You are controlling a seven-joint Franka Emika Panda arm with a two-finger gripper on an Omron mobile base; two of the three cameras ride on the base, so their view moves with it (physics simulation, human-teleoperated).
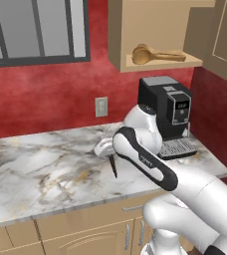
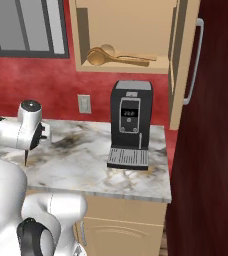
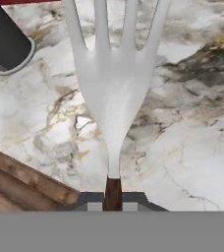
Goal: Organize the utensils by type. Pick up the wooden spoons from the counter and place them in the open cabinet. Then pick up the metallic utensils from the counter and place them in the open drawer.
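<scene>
A silver fork [image 3: 115,93] with a dark brown handle is clamped in the hand [image 3: 113,204], its tines pointing away over the marble surface [image 3: 192,147]. In the left base view the fork [image 1: 113,166] hangs handle-down just above the surface [image 1: 46,169], close to the front edge. Two wooden spoons [image 1: 153,54] lie on the shelf of the open cabinet [image 1: 135,20], above a black coffee machine [image 1: 168,107].

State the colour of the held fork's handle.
Dark reddish brown below the silver-white fork head; hand view shows it best.
</scene>
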